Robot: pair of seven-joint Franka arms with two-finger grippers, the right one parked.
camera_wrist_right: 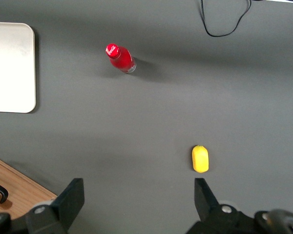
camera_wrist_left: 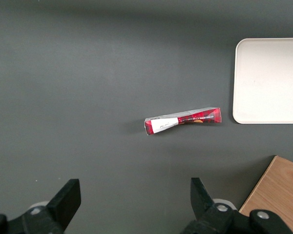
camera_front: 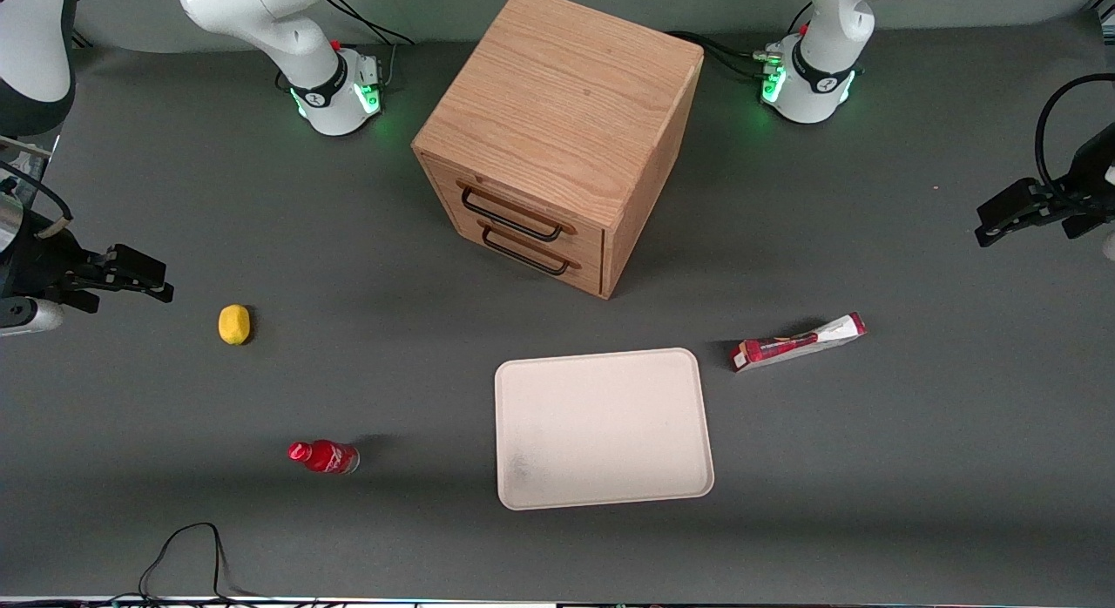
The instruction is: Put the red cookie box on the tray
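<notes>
The red cookie box [camera_front: 799, 341] lies flat on the dark table, close beside the tray on the working arm's side. It is long and slim, red with a white end. The cream-white tray [camera_front: 603, 427] lies flat and holds nothing. My left gripper [camera_front: 1010, 214] hangs high at the working arm's end of the table, farther from the front camera than the box and well apart from it. Its fingers are open and hold nothing. In the left wrist view the box [camera_wrist_left: 182, 120] lies on the table past the open fingertips [camera_wrist_left: 68, 197], with the tray [camera_wrist_left: 268, 80] beside it.
A wooden drawer cabinet [camera_front: 557, 138] with two black handles stands farther from the front camera than the tray. A small red bottle [camera_front: 324, 456] and a yellow lemon [camera_front: 233, 324] lie toward the parked arm's end. A black cable [camera_front: 187, 556] loops at the near edge.
</notes>
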